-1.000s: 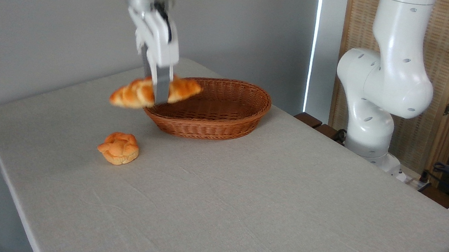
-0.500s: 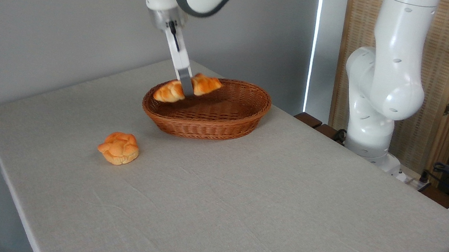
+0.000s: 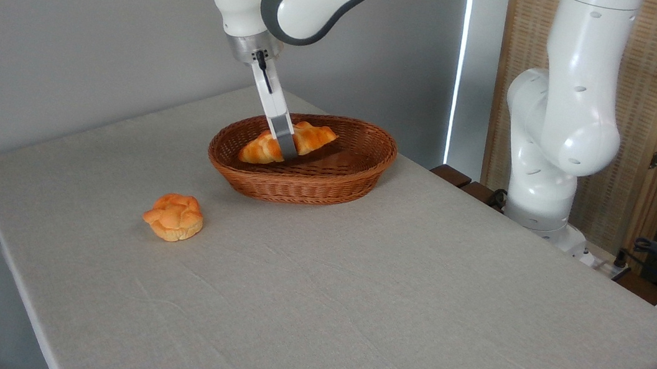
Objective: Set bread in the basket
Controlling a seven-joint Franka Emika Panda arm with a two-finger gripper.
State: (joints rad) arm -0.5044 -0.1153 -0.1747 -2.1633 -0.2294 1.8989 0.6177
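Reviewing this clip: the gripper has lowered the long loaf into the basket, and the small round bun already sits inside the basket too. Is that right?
Not quite. The gripper has lowered the long loaf into the basket, but the camera view shows the small round bun lying on the table, left of the basket and apart from it.

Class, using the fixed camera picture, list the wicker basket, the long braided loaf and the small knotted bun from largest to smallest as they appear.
1. basket, clearly largest.
2. bread, partly hidden by the gripper.
3. bun, smallest, though it lies nearer the camera.
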